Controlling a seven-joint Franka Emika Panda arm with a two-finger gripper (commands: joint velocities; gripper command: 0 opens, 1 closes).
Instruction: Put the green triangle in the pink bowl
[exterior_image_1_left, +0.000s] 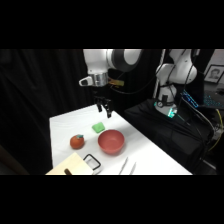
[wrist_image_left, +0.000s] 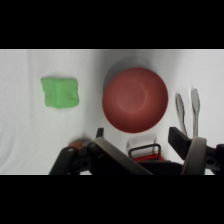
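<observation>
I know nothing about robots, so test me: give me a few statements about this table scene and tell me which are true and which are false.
1. The green triangle lies on the white table, outside the pink bowl. True.
2. The pink bowl already holds something. False: in the wrist view its inside is empty.
3. The gripper holds the green triangle. False: it hangs above the table, apart from the block, holding nothing.
4. Metal tongs lie on the table beside the bowl. True.
5. The red-orange round fruit sits in the bowl. False: it rests on the table, apart from the bowl.
</observation>
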